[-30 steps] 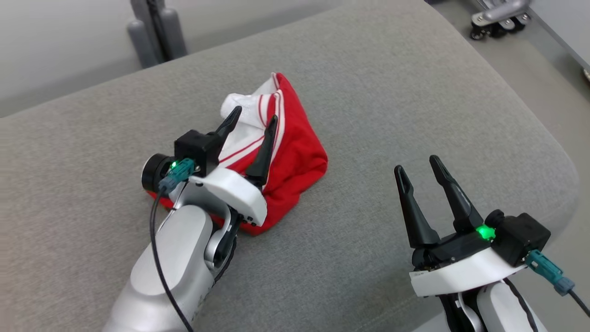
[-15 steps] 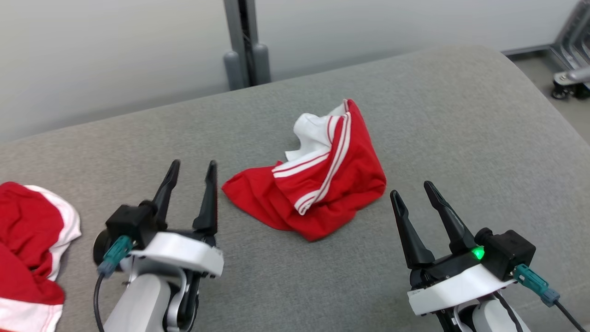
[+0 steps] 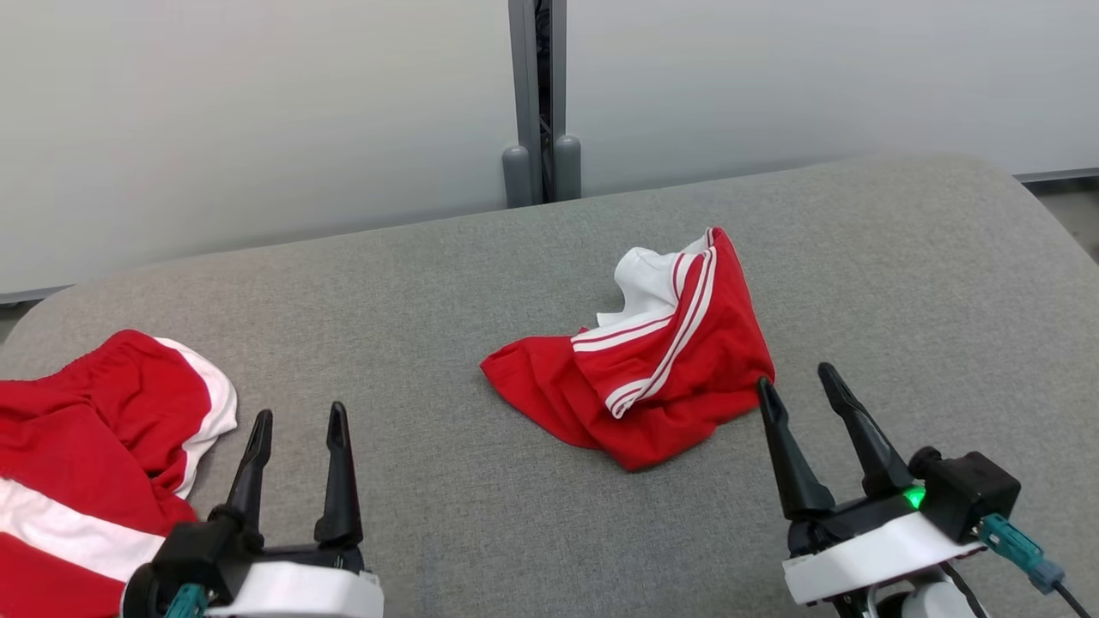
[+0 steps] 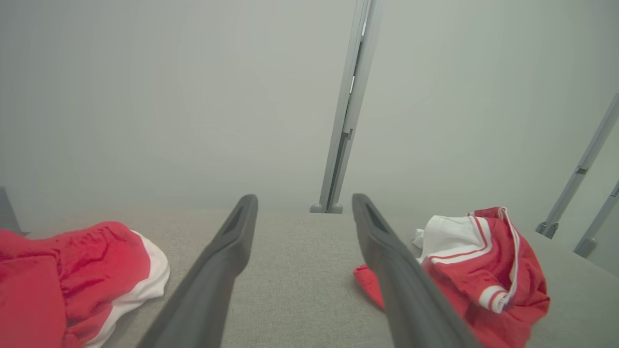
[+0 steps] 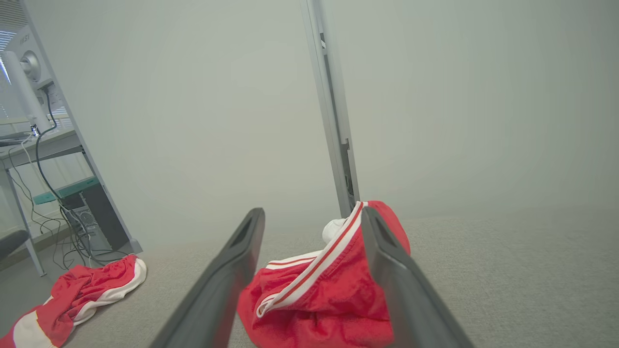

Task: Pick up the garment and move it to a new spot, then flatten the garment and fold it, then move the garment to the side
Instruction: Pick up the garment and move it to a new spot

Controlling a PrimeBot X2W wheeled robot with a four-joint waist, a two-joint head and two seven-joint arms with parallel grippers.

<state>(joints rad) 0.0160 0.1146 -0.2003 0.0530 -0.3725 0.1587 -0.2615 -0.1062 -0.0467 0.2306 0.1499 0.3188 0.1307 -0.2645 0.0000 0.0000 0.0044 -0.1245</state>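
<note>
A crumpled red garment (image 3: 652,369) with white stripes and a white panel lies in a heap in the middle of the grey cushion (image 3: 446,283). My left gripper (image 3: 299,414) hovers open at the lower left, well apart from it, with nothing between its fingers. My right gripper (image 3: 797,379) is open too, its left fingertip close to the garment's right edge. In the left wrist view the garment (image 4: 483,270) lies right of the open left gripper (image 4: 304,199). The right wrist view has the garment (image 5: 319,295) just beyond the open right gripper (image 5: 313,212).
A second red and white garment (image 3: 86,446) lies at the cushion's left edge, beside the left gripper. A pale partition wall with a grey post (image 3: 537,103) stands behind the cushion. A desk with cables (image 5: 53,159) stands off to the left.
The head camera has swung and lifted, bringing more of the wall and the second garment into view. My left gripper, which was over the garment, has drawn back to the lower left, empty.
</note>
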